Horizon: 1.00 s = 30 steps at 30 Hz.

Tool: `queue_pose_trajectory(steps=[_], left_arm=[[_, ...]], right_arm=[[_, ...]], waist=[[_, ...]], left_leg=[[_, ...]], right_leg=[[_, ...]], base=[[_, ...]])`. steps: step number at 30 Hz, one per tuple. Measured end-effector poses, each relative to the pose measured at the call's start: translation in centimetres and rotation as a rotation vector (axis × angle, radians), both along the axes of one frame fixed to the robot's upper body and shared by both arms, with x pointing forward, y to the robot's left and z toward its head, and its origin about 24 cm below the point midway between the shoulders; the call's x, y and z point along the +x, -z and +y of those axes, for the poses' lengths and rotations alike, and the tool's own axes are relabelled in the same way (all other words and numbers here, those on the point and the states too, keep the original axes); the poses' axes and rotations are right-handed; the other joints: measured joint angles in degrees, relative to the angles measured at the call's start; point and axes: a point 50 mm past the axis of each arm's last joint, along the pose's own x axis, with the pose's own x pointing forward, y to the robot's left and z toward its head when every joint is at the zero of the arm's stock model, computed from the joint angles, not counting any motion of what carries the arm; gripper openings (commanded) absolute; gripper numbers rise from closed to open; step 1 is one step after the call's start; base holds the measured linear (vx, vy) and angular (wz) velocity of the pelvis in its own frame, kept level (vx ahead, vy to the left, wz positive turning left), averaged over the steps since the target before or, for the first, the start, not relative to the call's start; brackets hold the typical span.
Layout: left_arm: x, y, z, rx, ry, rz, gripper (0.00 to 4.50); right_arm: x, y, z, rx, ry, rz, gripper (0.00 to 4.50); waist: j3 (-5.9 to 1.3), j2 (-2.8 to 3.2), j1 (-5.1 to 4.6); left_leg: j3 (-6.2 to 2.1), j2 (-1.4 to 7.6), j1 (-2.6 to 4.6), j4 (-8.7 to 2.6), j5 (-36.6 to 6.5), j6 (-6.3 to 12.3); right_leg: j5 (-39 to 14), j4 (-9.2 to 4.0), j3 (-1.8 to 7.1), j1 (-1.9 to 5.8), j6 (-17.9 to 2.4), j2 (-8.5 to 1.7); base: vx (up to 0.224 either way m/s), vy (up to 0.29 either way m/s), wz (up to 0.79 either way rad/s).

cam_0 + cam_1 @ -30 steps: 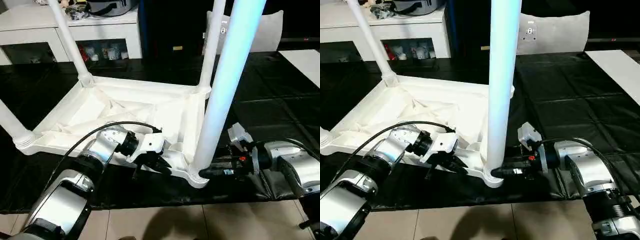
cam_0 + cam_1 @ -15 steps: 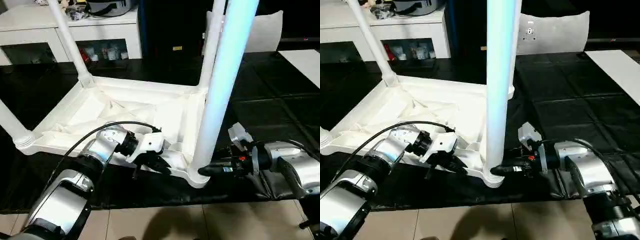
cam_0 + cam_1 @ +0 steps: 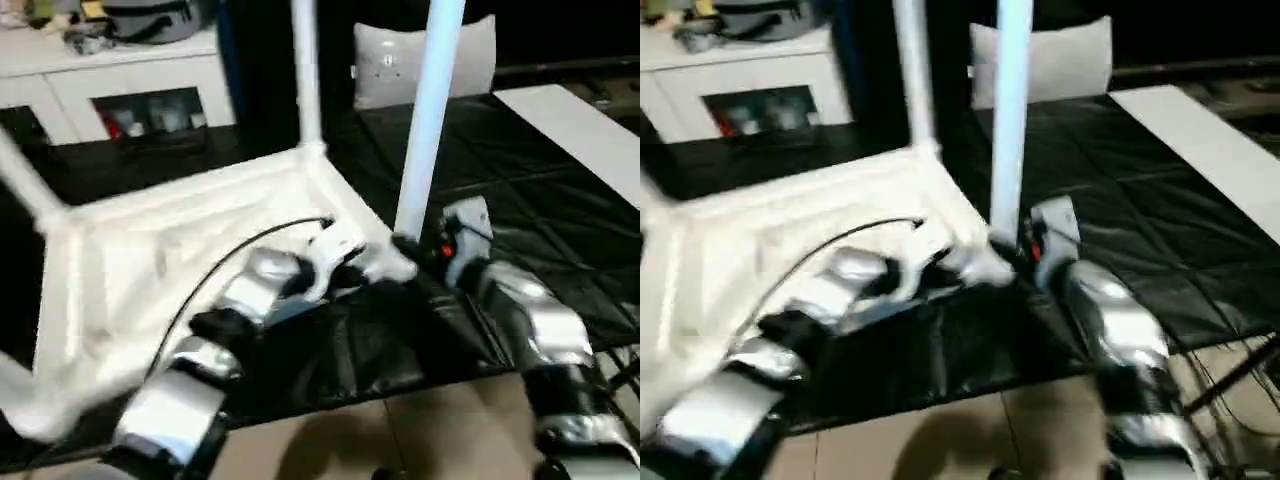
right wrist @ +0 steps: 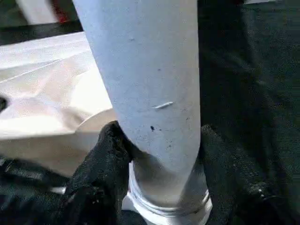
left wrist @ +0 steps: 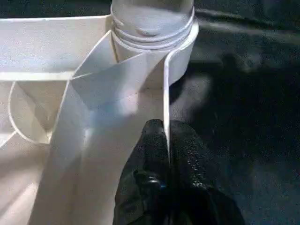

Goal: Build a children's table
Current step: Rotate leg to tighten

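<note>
The children's table lies upside down on the black cover, its white ribbed top (image 3: 180, 235) facing up. Its near-right leg (image 3: 428, 110) stands upright in its corner socket (image 5: 154, 33), and another leg (image 3: 305, 70) rises at the far corner. My left gripper (image 5: 168, 136) is shut on the top's thin rim wall just beside that socket. My right gripper (image 4: 164, 173) clasps the base of the near-right leg (image 4: 145, 70), with one black finger (image 4: 101, 168) pressed against each side just above the socket.
A white cabinet (image 3: 120, 80) with glass doors stands at the back left. A white panel (image 3: 395, 65) leans behind the table, and a white board (image 3: 575, 115) lies at the right. The black cover (image 3: 520, 190) ends at a tiled floor (image 3: 400, 430) in front.
The whole picture has swung and blurred, so the camera moved. My right gripper's jaws have narrowed onto the leg's base. The left gripper keeps its hold on the rim.
</note>
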Motion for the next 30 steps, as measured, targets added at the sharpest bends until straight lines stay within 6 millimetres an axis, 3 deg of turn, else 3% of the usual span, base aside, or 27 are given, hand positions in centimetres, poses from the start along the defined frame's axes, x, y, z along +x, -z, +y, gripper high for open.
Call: queue_pose_trajectory(steps=[1,2,9,15,20,28,30], left_arm=[[0.1,0.0,-0.2,-0.002,-0.017,-0.005,0.0],[0.1,-0.1,-0.3,-0.002,-0.029,-0.01,0.0],[0.2,-0.5,-0.7,0.019,0.01,-0.054,0.0],[-0.1,-0.3,0.6,0.032,0.121,-0.073,0.0],[-0.4,-0.1,2.2,0.047,0.212,-0.079,0.0],[-1.6,-0.1,5.2,0.115,0.481,-0.087,0.0],[-1.8,-0.2,5.7,0.13,0.548,-0.085,0.0]], right_arm=[[0.2,0.0,0.2,-0.003,0.021,-0.006,1.98],[0.4,0.0,0.3,-0.005,0.035,-0.012,2.52],[-0.2,0.0,-0.3,-0.003,0.018,-0.069,3.18],[-2.0,0.0,-3.2,-0.046,-0.168,-0.091,3.7],[-3.6,-0.3,-4.3,-0.084,-0.371,-0.08,4.14],[-5.4,-1.1,-4.6,-0.134,-0.704,-0.067,4.14],[-5.6,-1.1,-4.3,-0.125,-0.76,-0.057,3.89]], waist=[[0.0,0.02,-0.09],[0.0,0.02,-0.13],[-0.04,0.07,0.97],[0.06,0.27,2.66],[0.06,0.28,3.48],[0.08,0.23,4.5],[0.08,0.22,5.12]], left_leg=[[-0.01,-0.01,-0.04,-0.02,-0.01,0.05],[-0.07,0.0,-0.04,-0.05,0.01,0.15],[-0.1,-0.03,-0.36,-0.24,-0.04,0.34],[-0.04,-0.01,-0.26,-0.09,-0.02,0.36],[0.1,0.0,-0.14,0.03,0.04,0.41],[0.08,0.02,0.02,0.11,0.03,0.4],[0.08,0.01,0.02,0.12,0.04,0.4]], right_leg=[[0.0,0.0,0.0,-0.03,0.0,0.0],[0.0,0.01,0.01,-0.04,0.0,0.0],[-0.13,0.37,0.13,-0.54,-0.03,-0.04],[-0.27,0.88,0.21,-0.67,-0.16,-0.05],[-0.21,0.98,0.29,-0.61,-0.24,-0.03],[-0.2,1.0,0.31,-0.45,-0.23,-0.03],[-0.2,1.0,0.33,-0.44,-0.23,-0.05]], base=[[0.0,0.0,0.0],[0.0,0.0,0.0],[0.0,0.0,0.0],[0.0,0.0,0.0],[0.0,0.0,0.0],[0.0,0.0,0.0],[0.0,0.0,0.0]])
